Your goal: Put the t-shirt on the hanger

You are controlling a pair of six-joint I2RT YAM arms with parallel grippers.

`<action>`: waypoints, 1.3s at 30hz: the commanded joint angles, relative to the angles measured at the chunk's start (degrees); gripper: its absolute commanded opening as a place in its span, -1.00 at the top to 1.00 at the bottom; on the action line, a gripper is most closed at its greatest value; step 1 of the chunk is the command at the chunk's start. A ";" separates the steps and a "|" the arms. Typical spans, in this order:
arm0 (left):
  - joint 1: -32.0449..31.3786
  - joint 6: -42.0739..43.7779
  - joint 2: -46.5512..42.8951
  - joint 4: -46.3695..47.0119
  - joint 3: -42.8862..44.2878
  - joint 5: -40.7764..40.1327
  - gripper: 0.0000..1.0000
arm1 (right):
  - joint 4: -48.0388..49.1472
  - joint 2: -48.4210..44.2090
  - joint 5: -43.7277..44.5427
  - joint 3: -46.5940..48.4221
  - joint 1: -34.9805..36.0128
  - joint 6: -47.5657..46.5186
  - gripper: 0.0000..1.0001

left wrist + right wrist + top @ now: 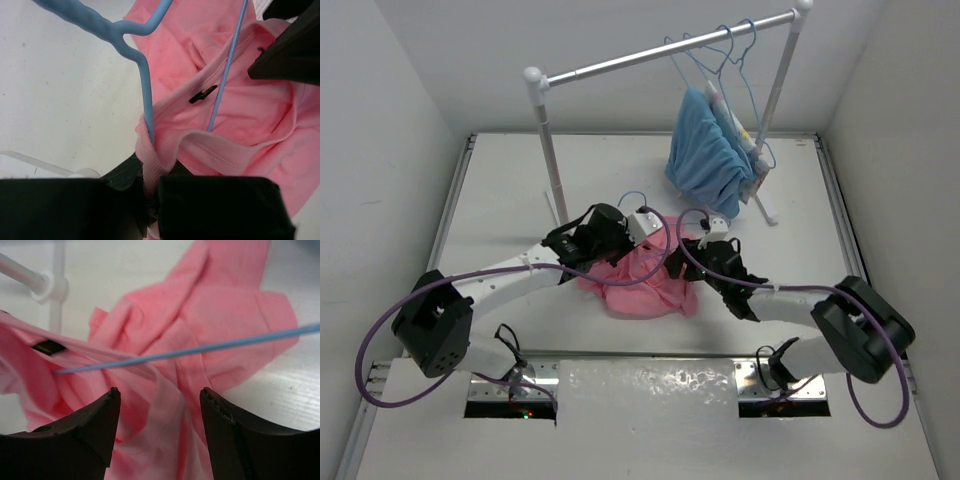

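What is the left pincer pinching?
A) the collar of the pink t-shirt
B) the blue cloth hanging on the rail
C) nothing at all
A: the left wrist view shows the left pincer shut on the collar of the pink t-shirt.

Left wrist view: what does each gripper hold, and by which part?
The left gripper is shut on the t-shirt, pinching its ribbed collar. The right gripper is open above the t-shirt, holding nothing.

A robotics lab cell: a white table (500, 190) boxed in by plain white wall panels (380, 120), 2 white-and-black robot arms (510, 272) trailing purple cables (361, 365), and a small white-and-metal clothes rail (620, 62).
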 commanded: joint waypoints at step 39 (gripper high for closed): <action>3.50 30.33 -14.00 3.34 -17.49 -3.48 1.00 | -32.08 -22.83 -7.90 -2.42 -31.60 -14.10 1.00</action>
